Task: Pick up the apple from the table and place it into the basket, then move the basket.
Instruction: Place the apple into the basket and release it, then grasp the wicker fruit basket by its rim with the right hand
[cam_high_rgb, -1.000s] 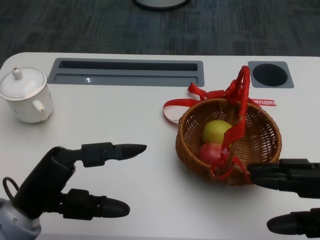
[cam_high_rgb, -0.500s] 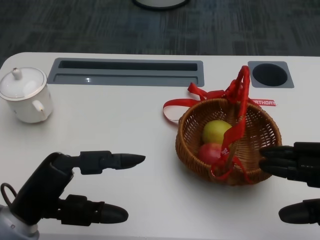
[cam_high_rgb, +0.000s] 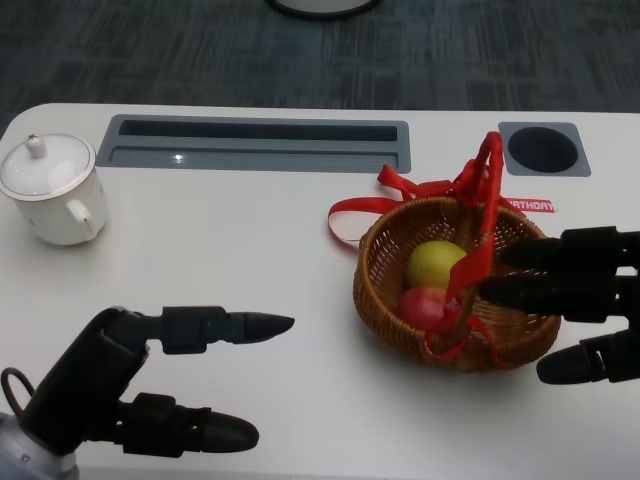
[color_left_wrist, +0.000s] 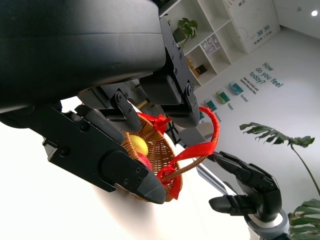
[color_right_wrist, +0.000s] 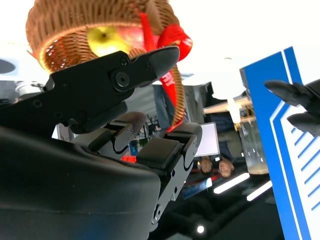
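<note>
The wicker basket (cam_high_rgb: 372, 298) with a red ribbon handle (cam_high_rgb: 482, 195) stands right of the table's middle. Inside lie a yellow-green apple (cam_high_rgb: 436, 262) and a red fruit (cam_high_rgb: 423, 305). My right hand (cam_high_rgb: 572, 298) is at the basket's right side: its fingers reach over the rim, its thumb lies outside near the front, and it grips nothing. My left hand (cam_high_rgb: 130, 375) hovers open at the near left, far from the basket. The left wrist view shows the basket (color_left_wrist: 162, 162), the apple (color_left_wrist: 139, 145) and the right hand (color_left_wrist: 250, 190). The right wrist view has the basket (color_right_wrist: 55, 27) close before the fingers (color_right_wrist: 125, 72).
A white lidded teapot (cam_high_rgb: 48, 192) stands at the far left. A grey recessed slot (cam_high_rgb: 255, 145) and a round hole (cam_high_rgb: 545, 148) lie along the table's back. A loop of ribbon (cam_high_rgb: 350, 212) trails left of the basket.
My right hand has moved away from the near edge and to the left, its fingers going from in front of the basket to over its right rim. The left hand has barely shifted.
</note>
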